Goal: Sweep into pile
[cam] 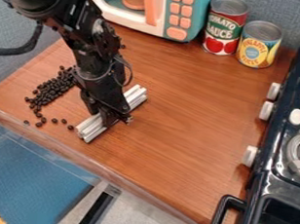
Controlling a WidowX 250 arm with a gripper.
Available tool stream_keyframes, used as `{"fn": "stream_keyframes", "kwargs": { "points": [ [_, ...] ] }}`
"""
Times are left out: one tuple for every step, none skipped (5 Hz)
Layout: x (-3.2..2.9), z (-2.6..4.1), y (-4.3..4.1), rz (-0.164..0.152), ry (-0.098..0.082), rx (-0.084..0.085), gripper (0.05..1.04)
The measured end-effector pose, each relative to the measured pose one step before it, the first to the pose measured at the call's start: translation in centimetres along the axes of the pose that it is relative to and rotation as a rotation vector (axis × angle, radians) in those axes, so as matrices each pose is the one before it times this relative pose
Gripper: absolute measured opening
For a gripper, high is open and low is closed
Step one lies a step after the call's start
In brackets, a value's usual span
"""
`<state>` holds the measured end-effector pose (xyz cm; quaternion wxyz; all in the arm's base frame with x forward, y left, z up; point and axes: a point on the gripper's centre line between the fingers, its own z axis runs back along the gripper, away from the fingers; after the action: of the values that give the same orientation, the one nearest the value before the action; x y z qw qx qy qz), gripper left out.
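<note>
My gripper (115, 117) hangs low over the left half of the wooden table, shut on a silver grooved metal bar (91, 128). The bar lies slantwise at table level, from lower left to upper right, with its middle hidden behind the gripper. To the left of the bar are many small black beans (50, 90), bunched in a long patch. Several loose ones lie below the patch, one close to the bar's lower end. A few more show behind the arm, near its upper right edge.
A toy microwave (167, 10) stands at the back, with a tomato sauce can (225, 26) and a pineapple can (258, 44) beside it. A black toy stove (278, 138) with knobs runs along the right. The table's front edge (77, 154) slants across the lower left.
</note>
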<state>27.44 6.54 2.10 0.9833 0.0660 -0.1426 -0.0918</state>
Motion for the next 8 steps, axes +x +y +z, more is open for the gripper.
{"fn": "stream_keyframes", "kwargs": {
  "points": [
    [-0.63, -0.062, 1.766, 0.0242, -0.0084, 0.0143, 0.349],
    [-0.646, -0.082, 1.154, -0.0077, -0.0042, 0.005, 0.35],
    [-1.129, 0.096, 1.655, 0.0118, 0.0236, 0.0205, 0.349],
    [-0.613, 0.067, 1.583, 0.0102, 0.0115, 0.0312, 0.349],
    [0.293, -0.433, 1.401, 0.0106, -0.0079, 0.0255, 0.35],
    [0.038, -0.016, 0.065, 0.0348, 0.0058, 0.0013, 0.349],
    [0.772, 0.611, -1.82, 0.0078, -0.0042, -0.0452, 0.349],
    [0.92, 1.684, -2.03, 0.0104, -0.0099, -0.0449, 0.35]
  ]
}}
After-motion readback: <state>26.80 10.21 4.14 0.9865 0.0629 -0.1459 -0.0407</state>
